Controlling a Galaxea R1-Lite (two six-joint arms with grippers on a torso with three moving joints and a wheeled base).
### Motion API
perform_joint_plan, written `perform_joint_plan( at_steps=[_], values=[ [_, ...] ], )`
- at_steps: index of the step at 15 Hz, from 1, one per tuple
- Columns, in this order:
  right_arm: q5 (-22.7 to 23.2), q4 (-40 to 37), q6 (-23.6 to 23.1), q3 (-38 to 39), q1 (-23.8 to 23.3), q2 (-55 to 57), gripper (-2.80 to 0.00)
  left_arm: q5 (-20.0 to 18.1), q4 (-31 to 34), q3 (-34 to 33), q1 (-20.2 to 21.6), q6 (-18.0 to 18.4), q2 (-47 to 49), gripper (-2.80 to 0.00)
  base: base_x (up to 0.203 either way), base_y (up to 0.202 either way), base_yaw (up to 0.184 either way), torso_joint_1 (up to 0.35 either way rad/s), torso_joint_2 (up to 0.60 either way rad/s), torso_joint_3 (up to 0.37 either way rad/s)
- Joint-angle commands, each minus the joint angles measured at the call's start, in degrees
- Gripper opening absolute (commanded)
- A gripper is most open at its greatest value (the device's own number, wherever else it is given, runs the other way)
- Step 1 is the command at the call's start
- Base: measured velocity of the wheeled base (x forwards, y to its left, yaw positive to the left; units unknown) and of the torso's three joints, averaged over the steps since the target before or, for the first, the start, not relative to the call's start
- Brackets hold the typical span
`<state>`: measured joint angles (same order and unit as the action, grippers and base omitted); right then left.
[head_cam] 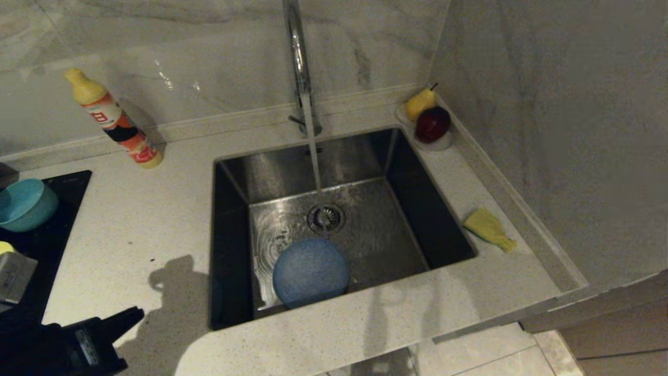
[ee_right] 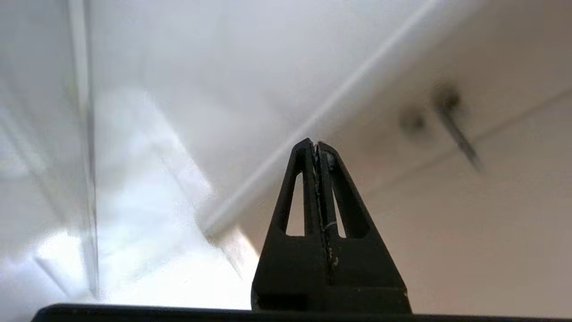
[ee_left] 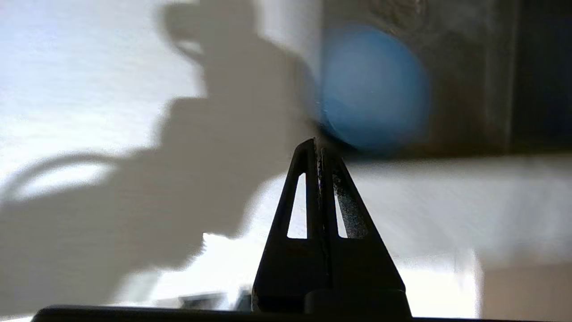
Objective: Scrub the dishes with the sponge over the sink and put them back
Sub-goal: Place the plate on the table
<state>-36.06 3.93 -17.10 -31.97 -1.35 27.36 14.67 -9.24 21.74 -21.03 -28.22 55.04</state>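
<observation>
In the steel sink [head_cam: 237,177] a light-blue plate [head_cam: 310,271] leans at the near wall, close to the drain, with water running from the tap [head_cam: 298,57]. The yellow sponge [head_cam: 488,228] lies on the counter right of the basin. At the far left, a teal bowl [head_cam: 23,203] sits on the black hob, and a sliver of pale yellow bowl [head_cam: 5,246] shows below it. My left gripper [head_cam: 136,312] hovers shut and empty over the counter's near left, apart from the plate [ee_left: 373,87]. The right gripper [ee_right: 318,145] is shut and empty, out of the head view.
A detergent bottle [head_cam: 115,122] stands near the back wall on the left. A small dish [head_cam: 443,143] with a pear and a red apple stands in the back right corner. A black hob [head_cam: 47,240] with a grey metal object [head_cam: 13,277] takes up the left edge.
</observation>
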Motion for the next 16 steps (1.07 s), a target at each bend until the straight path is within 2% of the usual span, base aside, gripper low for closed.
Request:
perform_joint_plan(
  at_steps=[1,2,4,6,7,9,11,12,16],
  values=[
    [0.74,-1.55,0.23,7.07,-5.16,-10.9,-2.8,0.11,0.22,0.63,-0.08,0.11,-1.74,-2.8,0.0,0.0,0.0,0.0,0.0,0.0],
    [0.83,-0.85,2.06,10.27,-5.84,-11.62,-2.8,0.0,0.52,0.75,-0.15,0.35,-2.15,-2.8,0.0,0.0,0.0,0.0,0.0,0.0],
    [0.81,3.12,9.17,15.51,-6.45,-11.61,-2.8,-0.16,0.41,0.45,-0.15,0.36,-2.28,-2.8,0.0,0.0,0.0,0.0,0.0,0.0],
    [1.76,1.34,9.99,16.45,-6.34,-11.45,-2.8,-0.34,0.25,0.56,-0.15,0.3,-2.37,-2.8,0.0,0.0,0.0,0.0,0.0,0.0],
    [4.35,-2.19,10.13,15.99,-6.04,-11.45,-2.8,-0.34,0.18,0.76,-0.15,0.36,-2.4,-2.8,0.0,0.0,0.0,0.0,0.0,0.0],
    [14.09,-5.65,10.66,16.04,-5.66,-11.45,-2.8,-0.34,0.36,1.07,-0.15,0.36,-2.4,-2.8,0.0,0.0,0.0,0.0,0.0,0.0],
    [23.5,-6.52,10.76,19.36,-5.58,-11.45,-2.8,-0.43,0.11,1.12,-0.15,0.36,-2.06,-2.8,0.0,0.0,0.0,0.0,0.0,0.0],
    [26.02,-6.66,10.55,21.3,-5.59,-11.45,-2.8,-0.43,-0.01,1.12,-0.15,0.36,-1.96,-2.8,0.0,0.0,0.0,0.0,0.0,0.0],
    [30.0,-5.73,8.26,29.11,-5.59,-11.45,-2.8,-0.87,-0.17,1.2,-0.15,0.45,-1.87,-2.8,0.0,0.0,0.0,0.0,0.0,0.0]
  ],
)
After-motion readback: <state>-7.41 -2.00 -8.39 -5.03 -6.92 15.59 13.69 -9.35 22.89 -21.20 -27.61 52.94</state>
